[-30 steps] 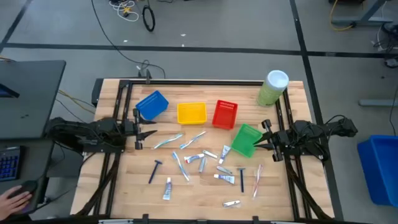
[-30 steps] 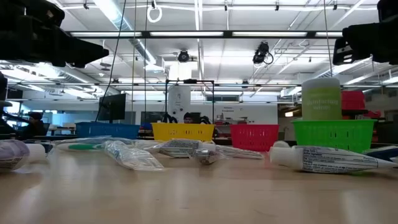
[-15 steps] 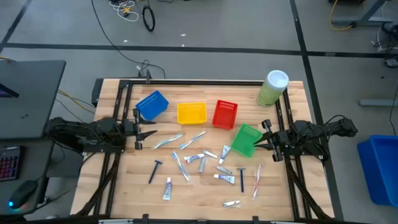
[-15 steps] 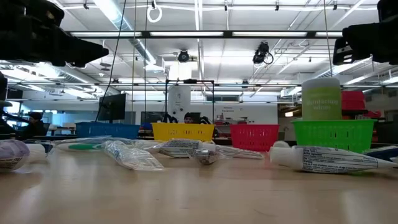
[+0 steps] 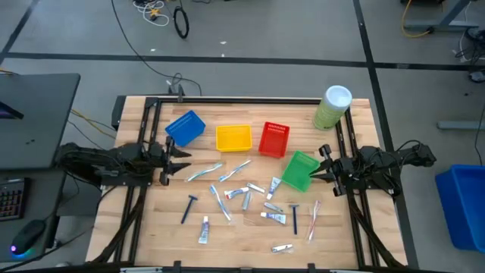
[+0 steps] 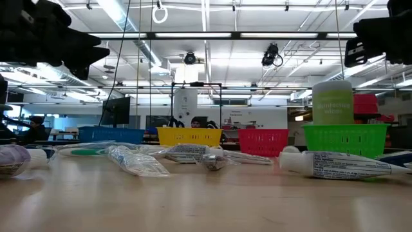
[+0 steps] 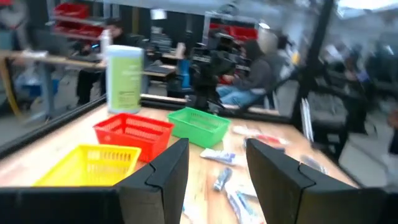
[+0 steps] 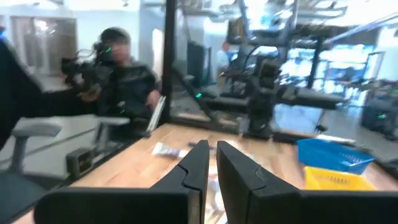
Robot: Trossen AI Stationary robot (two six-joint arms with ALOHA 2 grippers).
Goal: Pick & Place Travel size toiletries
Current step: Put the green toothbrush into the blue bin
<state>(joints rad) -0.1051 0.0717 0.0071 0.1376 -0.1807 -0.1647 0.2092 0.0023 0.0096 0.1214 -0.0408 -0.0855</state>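
Item: travel size toiletries (image 5: 246, 199), a loose scatter of small tubes, pale toothbrushes and dark razors on the near middle of the bench (image 5: 151, 243). None lies in a bin yet; the task appears to be at its start.

Position relative to the tools: the scatter sits between the two arms. The left tool (image 5: 176, 161) hovers at the left edge of the bench, just near of the blue bin (image 5: 185, 127). The closest piece to it is a pale toothbrush (image 5: 203, 173), just to its right, long axis running left to right with a slight tilt towards the far side. A dark razor (image 5: 187, 208) lies nearer, towards the front edge, long axis roughly near to far.

The right tool (image 5: 322, 173) hovers at the right edge, just beside the green bin (image 5: 300, 171). A white tube (image 5: 274, 184) on the bin's near left is its closest piece.

Judgement: the left arm is better placed for the toothbrush, and would need its fingers set across the handle's width.

Tool state:
- Left tool (image 7: 214, 171): fingers spread, holding nothing, clear of the bench.
- Right tool (image 8: 212, 163): fingers nearly pressed together, a narrow gap only, holding nothing.

Other fixtures: yellow bin (image 5: 233, 138), red bin (image 5: 273, 139), pale-green canister (image 5: 332, 107) at the far right.
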